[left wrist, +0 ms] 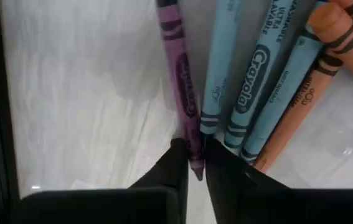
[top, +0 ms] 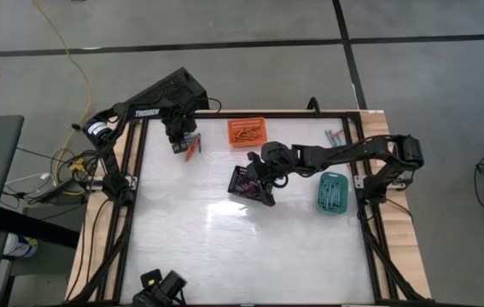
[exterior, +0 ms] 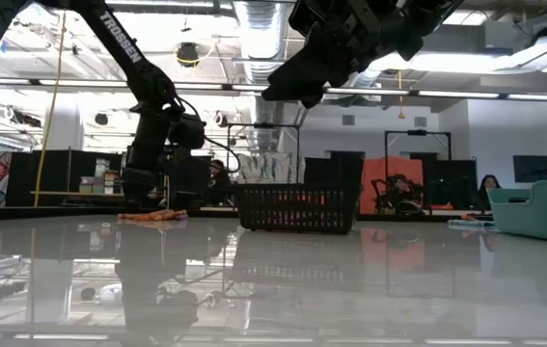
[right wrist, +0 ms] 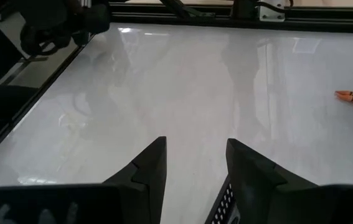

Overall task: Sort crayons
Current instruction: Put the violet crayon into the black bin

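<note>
A loose heap of crayons [top: 192, 150] lies at the table's far left. In the left wrist view they show as a purple crayon [left wrist: 181, 81], teal-blue ones [left wrist: 216, 62] and orange ones [left wrist: 329, 37], all flat on the table. My left gripper [left wrist: 193, 165] points down onto the heap and is shut on the purple crayon. My right gripper [right wrist: 195, 155] hangs open above the black basket [top: 250, 183] at mid-table, with nothing between its fingers. My left gripper pinches the purple crayon at its pointed end [left wrist: 194, 152] between its two fingers. The fingers come from above, pointing down, one on each side of the stick. The rest of the crayon lies on the table beside the teal-blue ones.
An orange basket [top: 247, 132] with orange crayons stands at the far edge. A teal basket [top: 333, 192] stands at the right, with a few loose crayons [top: 335, 135] beyond it. The table's black frame [top: 139, 162] runs close by the left gripper. The near half is bare white board.
</note>
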Controlling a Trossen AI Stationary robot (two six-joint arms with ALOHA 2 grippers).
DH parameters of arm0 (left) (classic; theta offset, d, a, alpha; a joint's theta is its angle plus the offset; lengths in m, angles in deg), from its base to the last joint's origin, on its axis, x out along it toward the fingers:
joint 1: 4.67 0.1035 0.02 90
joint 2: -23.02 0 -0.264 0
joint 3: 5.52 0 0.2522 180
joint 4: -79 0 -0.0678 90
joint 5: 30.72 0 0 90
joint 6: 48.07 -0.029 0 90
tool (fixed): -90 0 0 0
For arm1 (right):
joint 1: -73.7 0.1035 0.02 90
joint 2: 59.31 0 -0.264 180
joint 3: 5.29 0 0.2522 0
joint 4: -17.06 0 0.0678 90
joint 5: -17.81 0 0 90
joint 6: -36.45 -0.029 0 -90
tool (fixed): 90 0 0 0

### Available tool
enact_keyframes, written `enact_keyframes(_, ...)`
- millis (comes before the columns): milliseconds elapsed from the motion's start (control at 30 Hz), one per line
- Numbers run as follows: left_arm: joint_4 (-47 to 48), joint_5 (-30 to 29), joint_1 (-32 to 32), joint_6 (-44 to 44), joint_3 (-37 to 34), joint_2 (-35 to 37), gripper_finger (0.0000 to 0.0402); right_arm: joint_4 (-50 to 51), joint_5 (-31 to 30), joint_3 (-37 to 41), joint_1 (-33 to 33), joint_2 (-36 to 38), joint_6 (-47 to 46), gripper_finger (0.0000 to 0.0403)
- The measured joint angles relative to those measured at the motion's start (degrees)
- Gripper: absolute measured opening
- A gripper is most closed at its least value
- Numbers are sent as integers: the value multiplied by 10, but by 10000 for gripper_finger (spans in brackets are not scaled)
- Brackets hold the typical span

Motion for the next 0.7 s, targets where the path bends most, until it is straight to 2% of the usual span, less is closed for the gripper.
enact_keyframes(133,17,-11,0,-4,13,-6,7,1,0,0,1,0,-1,161)
enact_keyframes(400,65,-29,-1,-8,62,-13,5,1,0,0,1,0,-8,161)
enact_keyframes(500,72,-46,-2,-9,70,-12,5,2,0,0,1,0,-11,161)
enact_keyframes(700,83,-43,-4,-11,72,-12,5,4,0,0,1,0,-11,161)
